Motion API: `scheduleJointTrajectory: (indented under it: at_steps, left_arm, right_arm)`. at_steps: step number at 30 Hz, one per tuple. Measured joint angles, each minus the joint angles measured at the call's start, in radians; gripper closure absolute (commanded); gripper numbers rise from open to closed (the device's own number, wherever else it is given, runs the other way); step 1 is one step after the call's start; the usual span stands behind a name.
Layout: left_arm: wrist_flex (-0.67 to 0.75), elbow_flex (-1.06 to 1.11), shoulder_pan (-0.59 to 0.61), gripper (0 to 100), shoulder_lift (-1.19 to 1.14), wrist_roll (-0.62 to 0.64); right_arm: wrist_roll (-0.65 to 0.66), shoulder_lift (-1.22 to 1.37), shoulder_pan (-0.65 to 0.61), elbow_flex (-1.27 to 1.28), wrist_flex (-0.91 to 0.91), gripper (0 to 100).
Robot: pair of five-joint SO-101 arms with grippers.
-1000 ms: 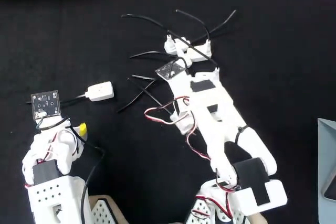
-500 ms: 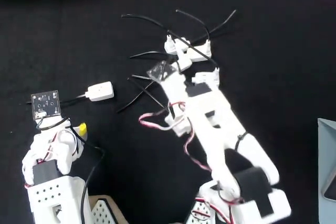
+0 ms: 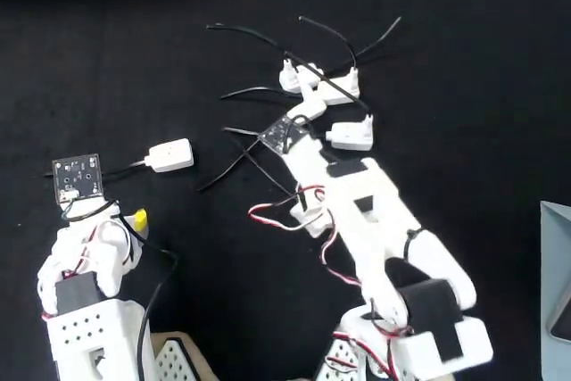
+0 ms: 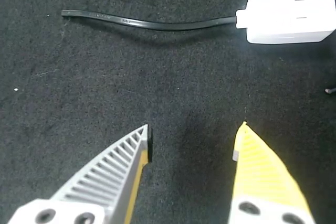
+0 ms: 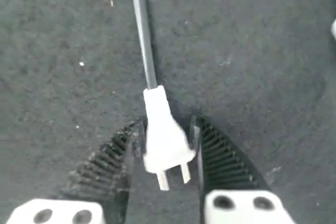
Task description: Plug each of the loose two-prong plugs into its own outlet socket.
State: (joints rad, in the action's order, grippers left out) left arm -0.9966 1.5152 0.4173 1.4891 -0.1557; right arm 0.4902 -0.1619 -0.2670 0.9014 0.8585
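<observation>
My right gripper [image 5: 164, 148] is shut on a white two-prong plug [image 5: 165, 140], prongs pointing back at the wrist and its black cord [image 5: 140, 30] running away over the cloth. In the high view this gripper [image 3: 303, 113] sits mid-table amid the cords, with a white socket block [image 3: 351, 136] just to its right. Two more white pieces [image 3: 343, 86] with cords lie just beyond it. Another white socket block [image 4: 289, 15], two slots facing up, lies ahead of my open left gripper [image 4: 194, 140], which holds nothing; that block [image 3: 169, 154] is at the left in the high view.
A black cloth [image 3: 464, 69] covers the table. Several black cords [image 3: 259, 37] fan out across the far middle. A grey-blue object [image 3: 558, 283] stands at the right edge. My left arm's base [image 3: 89, 327] sits at the near left corner.
My right arm moved down a little, uncovering the white socket block to its right. The left arm has stayed still.
</observation>
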Motion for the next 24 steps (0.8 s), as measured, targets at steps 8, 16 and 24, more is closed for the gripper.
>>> scheduleJointTrajectory:
  at_steps: [8,16,24]
  left_arm:
    - [0.0,0.0,-0.026,74,0.0,0.0]
    - [0.0,0.0,-0.026,74,0.0,0.0]
    - [0.0,0.0,-0.026,74,0.0,0.0]
  right_arm:
    - [0.008,-0.012,0.023,0.0,-0.006,97.5]
    - [0.005,-0.12,0.021,0.003,0.021,82.4]
    - [0.005,-0.235,-0.029,0.063,0.126,84.2]
